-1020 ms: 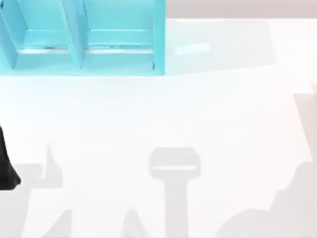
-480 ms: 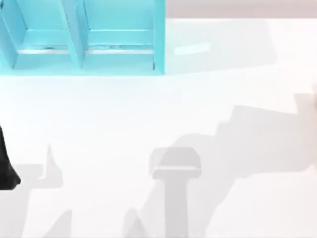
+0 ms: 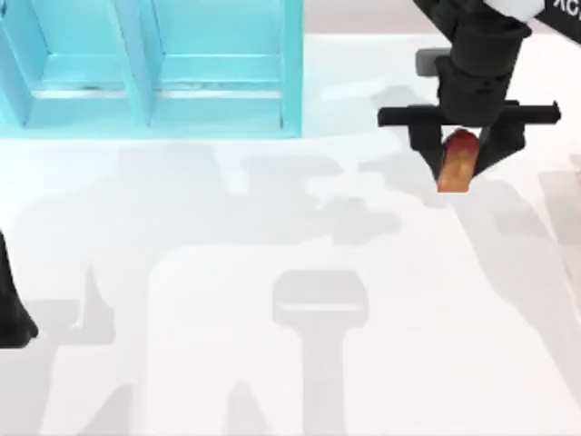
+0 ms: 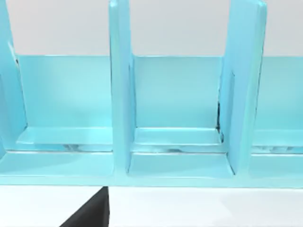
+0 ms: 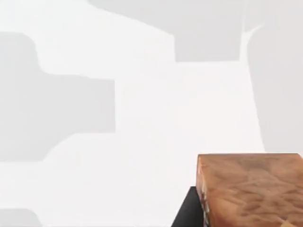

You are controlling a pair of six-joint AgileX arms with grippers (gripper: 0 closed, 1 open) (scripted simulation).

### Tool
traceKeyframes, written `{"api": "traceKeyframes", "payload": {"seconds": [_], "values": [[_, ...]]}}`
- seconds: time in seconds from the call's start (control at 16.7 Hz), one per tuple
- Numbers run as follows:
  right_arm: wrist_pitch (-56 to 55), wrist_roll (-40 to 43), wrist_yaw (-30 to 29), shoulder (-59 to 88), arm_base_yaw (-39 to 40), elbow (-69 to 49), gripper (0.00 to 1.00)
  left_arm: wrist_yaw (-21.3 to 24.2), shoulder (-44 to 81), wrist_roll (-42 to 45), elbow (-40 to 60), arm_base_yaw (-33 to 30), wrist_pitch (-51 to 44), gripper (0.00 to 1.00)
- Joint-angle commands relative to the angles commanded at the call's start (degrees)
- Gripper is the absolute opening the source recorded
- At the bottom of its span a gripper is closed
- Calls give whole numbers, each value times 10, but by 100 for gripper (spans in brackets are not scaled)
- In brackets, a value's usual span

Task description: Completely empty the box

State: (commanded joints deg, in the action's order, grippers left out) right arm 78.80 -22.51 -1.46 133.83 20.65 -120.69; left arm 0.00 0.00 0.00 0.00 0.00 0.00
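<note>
while my right gripper (image 3: 457, 154) hangs over the table's (image 3: 272, 236) right half w/ its fingers closed on a brown block (image 3: 457, 163), the block points down toward the tabletop; the rt wrist view has that block (image 5: 251, 189) close up above bare white surface; the box (image 3: 145, 68) sits at the far left, well apart from the gripper; its compartments (image 4: 177, 118) look bare; my left arm (image 3: 11, 309) is parked at the left edge, can't tell its fingers.

White lettering sits on the right arm (image 3: 567, 9) at the top view's upper right corner, cut off by the frame's edge and too partial to read; no other text, label, number or sign is legible anywhere
</note>
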Motion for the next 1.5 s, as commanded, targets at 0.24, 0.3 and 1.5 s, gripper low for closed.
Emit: {"api": "traceKeyframes", "payload": {"seconds": [0.24, 0.3, 1.5], "values": [[-19, -78, 8, 56, 86, -56, 0, 0, 0, 0, 0, 0, 0, 100], [-21, -84, 9, 61, 92, -60, 0, 0, 0, 0, 0, 0, 0, 100], [-115, -86, 9, 72, 94, 23, 30, 0, 0, 0, 0, 0, 0, 100]]}}
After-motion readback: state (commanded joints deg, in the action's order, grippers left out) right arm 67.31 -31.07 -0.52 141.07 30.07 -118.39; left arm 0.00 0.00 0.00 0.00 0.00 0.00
